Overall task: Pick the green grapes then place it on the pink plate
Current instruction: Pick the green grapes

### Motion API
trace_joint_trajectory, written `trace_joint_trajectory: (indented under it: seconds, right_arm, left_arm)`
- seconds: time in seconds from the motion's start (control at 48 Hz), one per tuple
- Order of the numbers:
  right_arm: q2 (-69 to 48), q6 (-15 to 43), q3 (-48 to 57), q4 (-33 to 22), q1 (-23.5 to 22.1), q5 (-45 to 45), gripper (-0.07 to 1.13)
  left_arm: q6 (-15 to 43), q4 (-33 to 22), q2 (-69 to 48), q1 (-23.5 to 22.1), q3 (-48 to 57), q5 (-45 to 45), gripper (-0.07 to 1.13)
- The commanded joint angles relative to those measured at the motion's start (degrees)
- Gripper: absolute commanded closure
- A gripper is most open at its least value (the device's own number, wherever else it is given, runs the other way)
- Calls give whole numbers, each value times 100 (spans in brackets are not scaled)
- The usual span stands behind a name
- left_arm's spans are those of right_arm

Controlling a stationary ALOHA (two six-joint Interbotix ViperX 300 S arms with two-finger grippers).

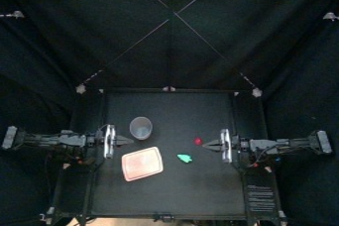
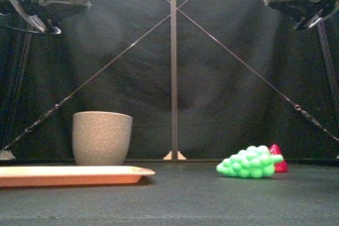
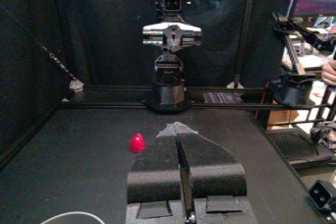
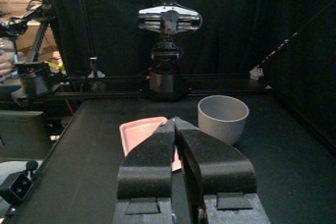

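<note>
Stood at the start, left pincer (image 3: 180,132) and right pincer (image 4: 178,126) pressed together, green grapes (image 1: 187,158) on the bench (image 1: 185,111) right of the pink plate (image 1: 141,164); likely called for spreading the right pincer above them.

In the front view the green grapes (image 2: 247,163) hide part of a small red toy (image 2: 277,152) at their 1 o'clock; I cannot name it. The pink tray (image 2: 73,174) runs off the front view's edge, and my right gripper (image 4: 179,123) hides part of it.
</note>
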Motion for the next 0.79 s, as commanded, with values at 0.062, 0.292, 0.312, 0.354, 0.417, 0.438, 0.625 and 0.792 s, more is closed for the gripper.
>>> trace_joint_trajectory:
  seconds: [0.062, 0.292, 0.312, 0.354, 0.417, 0.438, 0.625, 0.792]
  right_arm:
    - [360, 88, -123, 149, -26, 325, 93]
    - [1468, 211, -809, 272, -88, 1600, 83]
    - [1573, 211, -870, 281, -88, 1679, 82]
    - [1793, 211, -993, 299, -88, 1837, 80]
    - [2118, 211, -1151, 316, -62, 2030, 78]
    - [2224, 220, -1204, 334, -44, 2083, 77]
    - [3164, 220, -1547, 756, -53, 2215, 58]
    - [3797, 220, -1758, 1292, -62, 2206, 21]
  left_arm:
    - [-26, -352, 53, -26, -264, 677, 94]
    - [0, -580, 53, 9, -457, 1345, 94]
    - [0, -580, 53, 9, -457, 1380, 94]
    - [0, -589, 53, 18, -466, 1441, 94]
    - [-9, -598, 53, 53, -457, 1485, 94]
    - [-18, -598, 53, 62, -457, 1477, 94]
    - [0, -624, 53, 79, -422, 1441, 94]
    - [0, -615, 44, 88, -422, 1380, 94]
